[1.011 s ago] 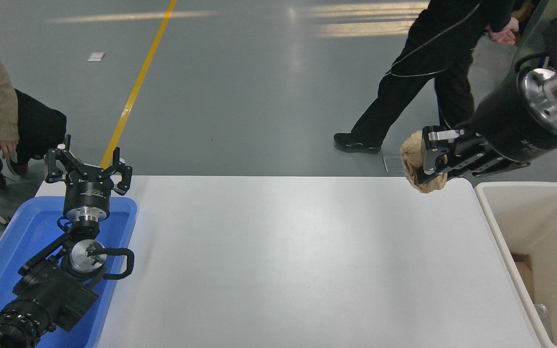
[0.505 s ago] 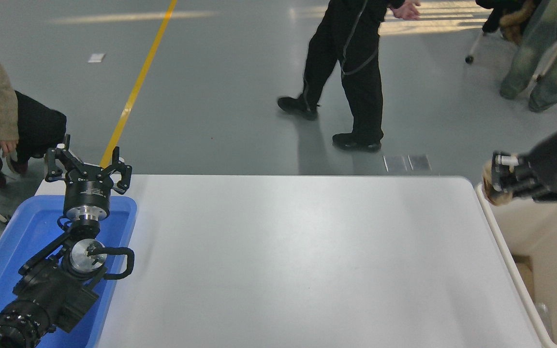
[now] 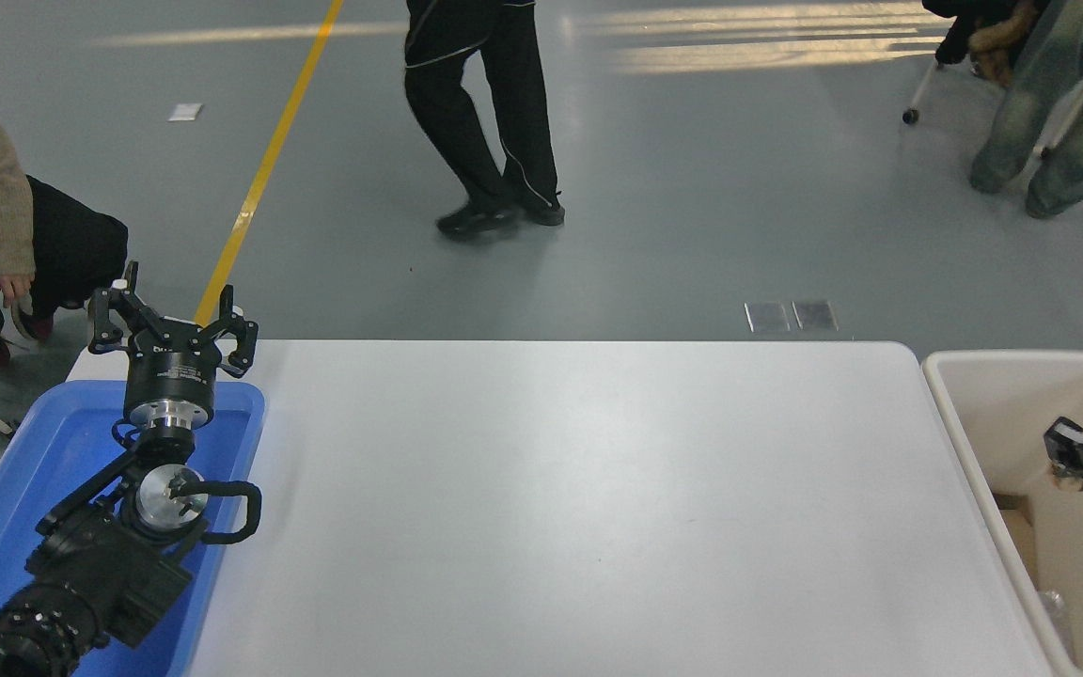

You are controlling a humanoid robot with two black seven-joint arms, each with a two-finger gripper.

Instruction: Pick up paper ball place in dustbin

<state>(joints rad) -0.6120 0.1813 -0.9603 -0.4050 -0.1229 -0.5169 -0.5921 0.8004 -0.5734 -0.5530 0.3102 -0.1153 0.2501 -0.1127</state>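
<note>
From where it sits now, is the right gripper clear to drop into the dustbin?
Probably yes: the right gripper hangs inside the dustbin's open mouth, past the rim, nothing blocking.

At the right end of your bench sits the dustbin (image 3: 950, 428), a large cream-white rectangular tub with a thick rounded rim and smooth walls, standing upright, cut off by the picture's right edge. Its near side touches or nearly touches the bench's right end. Inside, low against its floor, you can make out brownish scraps. A sliver of tan at the right gripper (image 3: 1068, 458), over the bin's opening, may be the paper ball (image 3: 1064, 481); too little shows to be sure.
</note>
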